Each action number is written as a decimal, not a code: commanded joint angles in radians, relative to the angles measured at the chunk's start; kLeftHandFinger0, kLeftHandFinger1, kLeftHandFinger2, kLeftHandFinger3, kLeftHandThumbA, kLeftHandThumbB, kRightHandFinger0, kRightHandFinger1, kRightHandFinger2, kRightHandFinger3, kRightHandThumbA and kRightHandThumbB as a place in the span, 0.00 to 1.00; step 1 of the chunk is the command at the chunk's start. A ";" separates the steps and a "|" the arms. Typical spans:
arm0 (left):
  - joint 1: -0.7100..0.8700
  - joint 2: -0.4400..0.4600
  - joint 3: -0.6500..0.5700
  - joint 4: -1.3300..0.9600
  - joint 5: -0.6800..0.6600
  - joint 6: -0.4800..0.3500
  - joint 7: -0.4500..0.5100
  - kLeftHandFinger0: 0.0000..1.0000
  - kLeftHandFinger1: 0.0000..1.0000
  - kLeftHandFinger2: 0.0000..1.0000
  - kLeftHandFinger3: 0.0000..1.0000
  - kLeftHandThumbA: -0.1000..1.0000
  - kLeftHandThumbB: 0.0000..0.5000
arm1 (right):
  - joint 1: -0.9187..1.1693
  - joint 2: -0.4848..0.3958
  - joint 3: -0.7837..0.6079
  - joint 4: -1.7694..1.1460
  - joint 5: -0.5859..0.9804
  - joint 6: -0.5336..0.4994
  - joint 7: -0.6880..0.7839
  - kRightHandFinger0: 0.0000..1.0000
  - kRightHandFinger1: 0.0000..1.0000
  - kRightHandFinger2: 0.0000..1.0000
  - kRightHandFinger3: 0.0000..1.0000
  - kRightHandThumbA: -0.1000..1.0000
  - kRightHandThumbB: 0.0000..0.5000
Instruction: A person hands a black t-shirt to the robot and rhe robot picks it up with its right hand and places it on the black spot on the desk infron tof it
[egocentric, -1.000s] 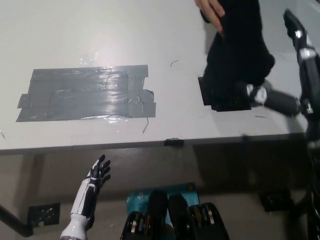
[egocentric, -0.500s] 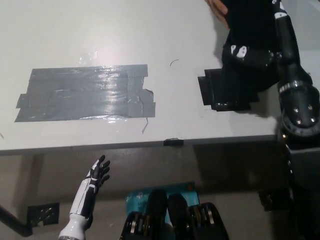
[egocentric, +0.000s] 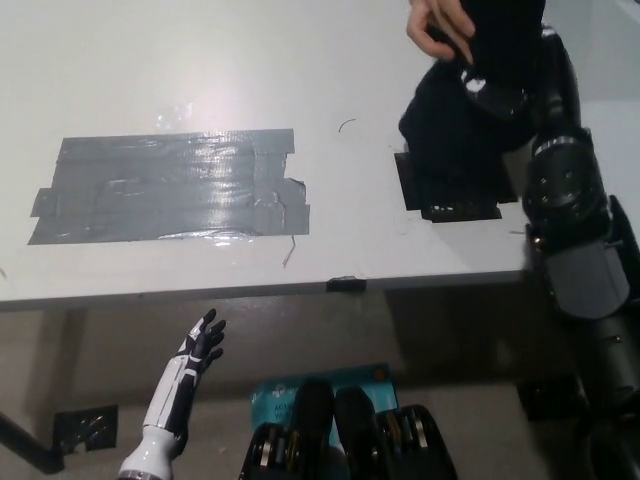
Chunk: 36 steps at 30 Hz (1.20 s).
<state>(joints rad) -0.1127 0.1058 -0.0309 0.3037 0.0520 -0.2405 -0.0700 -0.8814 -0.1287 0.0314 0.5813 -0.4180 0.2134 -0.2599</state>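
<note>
White worktop (egocentric: 200, 70). Grey tape patch (egocentric: 170, 187) at left-centre. Black tape patch (egocentric: 445, 195) at right, partly under black t-shirt (egocentric: 455, 120). Small black clip (egocentric: 345, 284) on front edge.

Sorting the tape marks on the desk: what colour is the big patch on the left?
Silver-grey and shiny, the tape patch glares under the light on the white desk; seen in the head view.
</note>
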 joint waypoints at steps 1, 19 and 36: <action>-0.023 0.015 -0.007 -0.032 0.009 -0.034 -0.009 1.00 1.00 1.00 1.00 1.00 1.00 | -0.052 -0.015 0.017 0.016 -0.069 -0.091 -0.166 0.00 0.38 0.81 0.85 0.00 0.36; -0.040 0.026 -0.019 -0.027 0.022 -0.034 -0.005 1.00 1.00 1.00 1.00 1.00 1.00 | -0.004 -0.083 0.035 -0.351 -0.094 -0.070 -0.095 0.00 0.50 0.96 0.92 0.00 0.39; -0.035 0.023 -0.026 -0.011 0.015 -0.049 -0.014 1.00 1.00 1.00 1.00 1.00 1.00 | -0.033 -0.180 0.463 -0.077 -0.209 -0.163 0.244 0.17 0.61 0.93 1.00 0.00 0.27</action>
<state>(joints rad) -0.1334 0.1205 -0.0517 0.3048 0.0707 -0.2496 -0.0702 -0.8507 -0.2738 0.4340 0.4423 -0.5706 0.1400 -0.1319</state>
